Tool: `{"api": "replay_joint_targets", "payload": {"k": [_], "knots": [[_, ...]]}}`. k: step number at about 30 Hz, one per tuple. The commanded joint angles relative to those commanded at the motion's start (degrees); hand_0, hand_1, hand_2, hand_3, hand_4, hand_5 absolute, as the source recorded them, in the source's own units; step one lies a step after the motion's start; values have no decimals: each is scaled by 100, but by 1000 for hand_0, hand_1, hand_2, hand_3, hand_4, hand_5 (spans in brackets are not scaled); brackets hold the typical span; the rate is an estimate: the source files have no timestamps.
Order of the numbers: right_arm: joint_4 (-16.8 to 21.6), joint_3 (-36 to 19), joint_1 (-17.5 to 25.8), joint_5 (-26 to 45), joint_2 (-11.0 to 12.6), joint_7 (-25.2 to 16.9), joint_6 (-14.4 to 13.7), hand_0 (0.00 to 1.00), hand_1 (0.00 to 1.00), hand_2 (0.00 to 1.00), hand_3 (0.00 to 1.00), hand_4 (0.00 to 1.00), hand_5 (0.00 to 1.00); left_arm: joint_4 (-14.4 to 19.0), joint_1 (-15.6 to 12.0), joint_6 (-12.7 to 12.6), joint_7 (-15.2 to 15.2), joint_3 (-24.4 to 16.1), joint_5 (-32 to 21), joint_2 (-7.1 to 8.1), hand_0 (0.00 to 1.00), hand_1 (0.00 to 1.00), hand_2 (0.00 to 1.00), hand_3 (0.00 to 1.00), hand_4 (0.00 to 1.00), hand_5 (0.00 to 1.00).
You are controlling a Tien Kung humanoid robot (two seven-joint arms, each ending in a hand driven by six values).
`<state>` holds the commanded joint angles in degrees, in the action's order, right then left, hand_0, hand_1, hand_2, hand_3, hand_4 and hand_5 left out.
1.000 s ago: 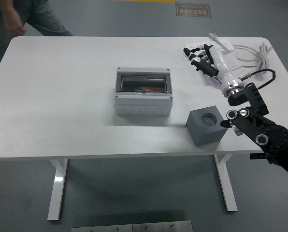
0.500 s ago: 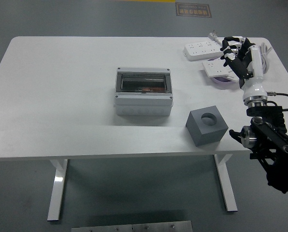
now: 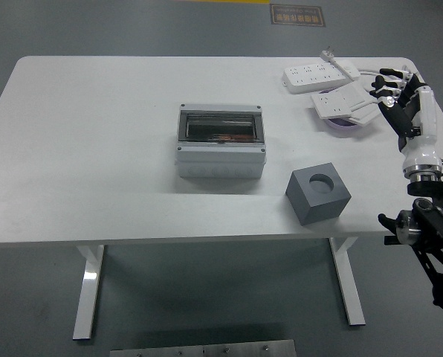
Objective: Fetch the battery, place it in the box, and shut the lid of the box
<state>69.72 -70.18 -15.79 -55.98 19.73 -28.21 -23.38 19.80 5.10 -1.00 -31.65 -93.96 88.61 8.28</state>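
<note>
Worktop [image 3: 95,149] space near the middle is taken by the box [image 3: 221,151], a grey enclosure whose dark, see-through lid lies flat over it; something reddish is dimly seen through the lid, too unclear to be named. A grey cube [image 3: 318,194] with a round hole in its top is set just right of the box and nearer the front edge. No battery can be made out with certainty. At the far right corner lie two white power strips [image 3: 327,85], the nearer one over a purple object [image 3: 346,123] that is largely hidden. The right hand [image 3: 400,100] is held above the right edge, its fingers loosely bent and grasping nothing.
</note>
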Motion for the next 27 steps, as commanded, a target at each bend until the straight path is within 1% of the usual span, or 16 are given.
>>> {"api": "replay_joint_targets", "payload": {"k": [3, 7, 13, 14, 18, 27], "knots": [[141, -237, 183, -398, 1, 29, -64, 634, 555, 562, 617, 689, 386, -68, 3, 13, 131, 58, -64, -11, 573, 725, 609, 535, 432, 2], [210, -312, 344, -704, 25, 21, -91, 634, 555, 562, 617, 689, 386, -110, -9, 32, 204, 106, -117, -15, 573, 725, 609, 535, 432, 2], [236, -193, 426, -752, -58, -48, -122, 630, 553, 558, 613, 695, 394, -123, -65, 40, 215, 164, -206, -8, 572, 725, 609, 535, 432, 2], [241, -165, 435, -761, -84, -61, -133, 605, 544, 553, 603, 696, 402, -120, -68, 43, 205, 168, -214, -3, 572, 725, 608, 535, 433, 2], [257, -77, 463, -767, -145, -109, -173, 605, 544, 553, 603, 696, 402, -126, -50, 42, 214, 172, -238, 30, 572, 725, 608, 535, 433, 2], [408, 150, 500, -674, -151, -176, -225, 591, 532, 539, 590, 691, 402, -117, -41, 47, 191, 146, -205, 112, 570, 725, 605, 534, 430, 2]]}}
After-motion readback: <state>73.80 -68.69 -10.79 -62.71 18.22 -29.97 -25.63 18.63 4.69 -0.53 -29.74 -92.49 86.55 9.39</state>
